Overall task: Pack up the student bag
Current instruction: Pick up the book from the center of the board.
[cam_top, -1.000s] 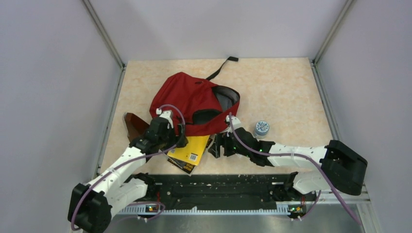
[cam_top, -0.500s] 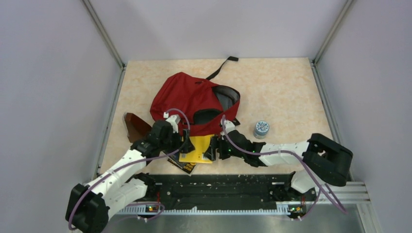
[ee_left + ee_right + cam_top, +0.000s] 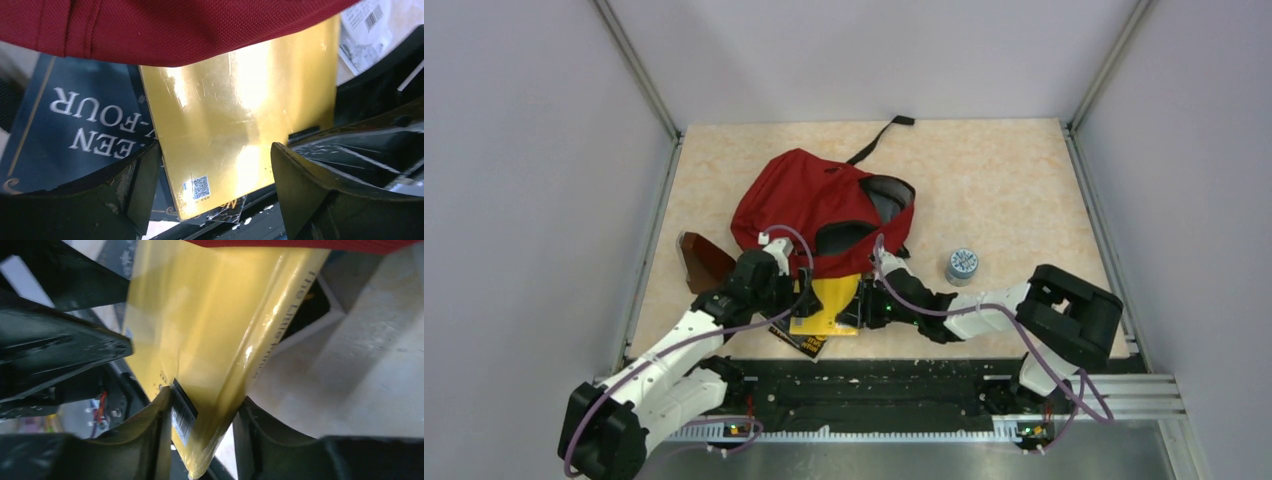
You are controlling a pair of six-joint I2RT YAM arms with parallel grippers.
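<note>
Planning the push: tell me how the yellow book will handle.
Probably stiff: the yellow book looks flat in the right gripper. Its glossy cover may slip. Soft fabric of the student bag drapes over it and could snag.

From here I read the large red soft fabric backpack (image 3: 804,195) as deep red, grey at its open mouth, with a black webbing strap (image 3: 879,140). The glossy yellow paper book (image 3: 240,115) has a small white QR patch. The dark blue book (image 3: 75,125) beneath has white lettering. The mottled beige counter (image 3: 1004,180) also carries a brown triangular pouch (image 3: 702,258) and a small round blue-grey tin (image 3: 962,263).
</note>
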